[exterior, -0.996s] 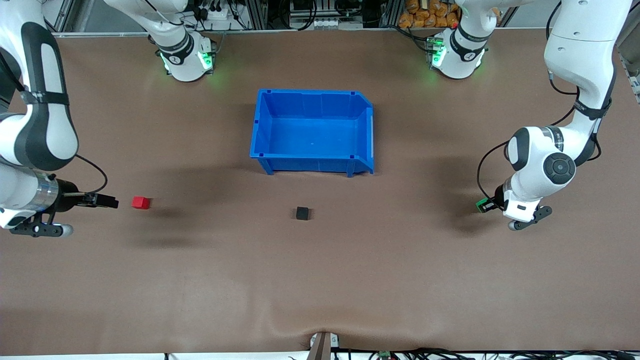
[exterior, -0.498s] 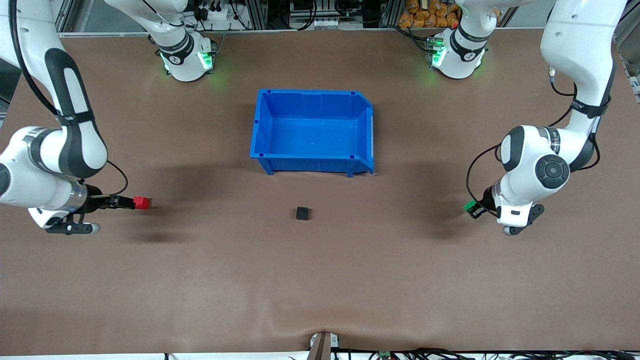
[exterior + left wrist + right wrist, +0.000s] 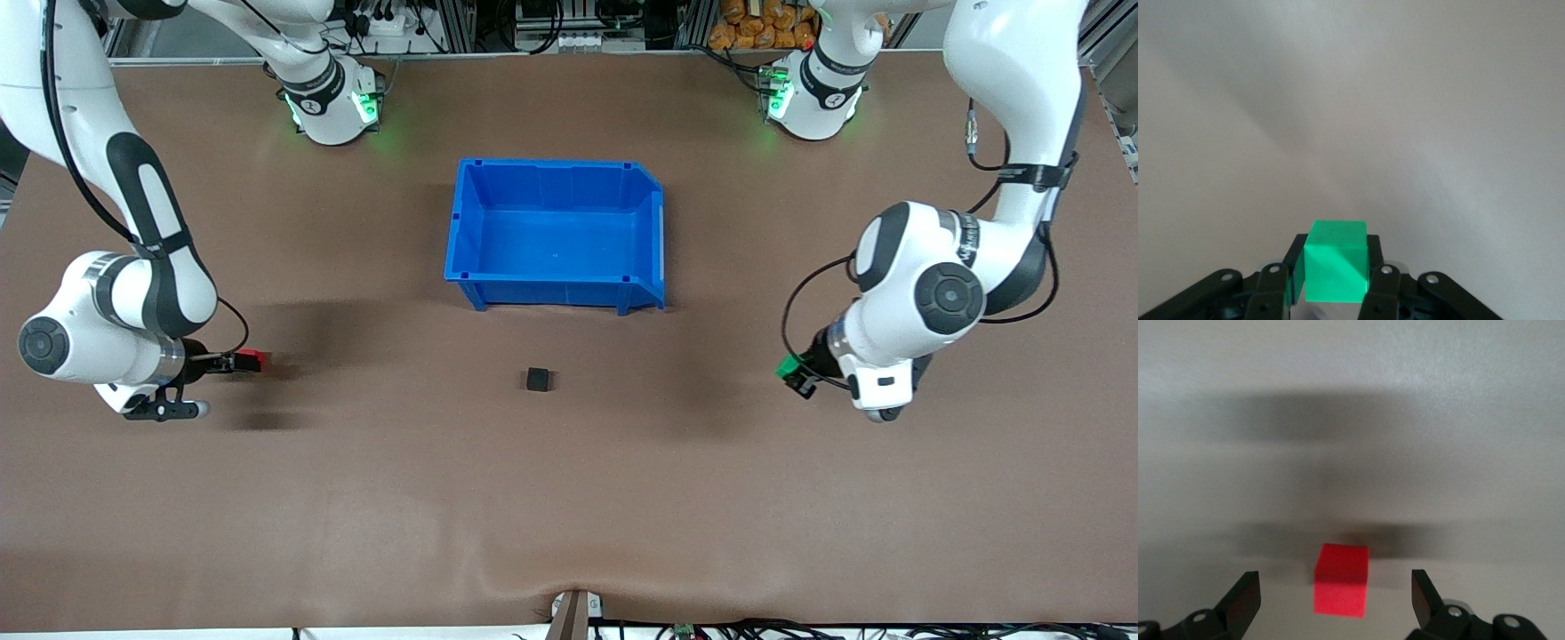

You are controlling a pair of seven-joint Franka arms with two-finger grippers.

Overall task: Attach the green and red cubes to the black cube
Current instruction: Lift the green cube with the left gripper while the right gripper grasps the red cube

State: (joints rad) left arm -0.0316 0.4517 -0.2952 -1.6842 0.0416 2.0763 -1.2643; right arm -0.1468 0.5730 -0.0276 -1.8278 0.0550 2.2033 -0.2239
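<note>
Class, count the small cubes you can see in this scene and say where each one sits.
3. The bright green cube is clamped in the left gripper; the bright red cube lies on the table below the right gripper's open fingers; the matte black cube lies nearer the camera than the blue plastic bin.

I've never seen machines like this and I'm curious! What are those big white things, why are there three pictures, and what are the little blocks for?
Those are two robot arms at a brown table. The big picture looks down from a high camera; each of the other two comes from a camera on one arm's wrist. The left gripper is shut on the green cube, carrying it above the table. The right gripper is open, with the red cube sitting on the table below its fingers, not squeezed. The black cube sits in the middle, nearer the camera than the blue bin. The coloured cubes are meant to join the black one.
</note>
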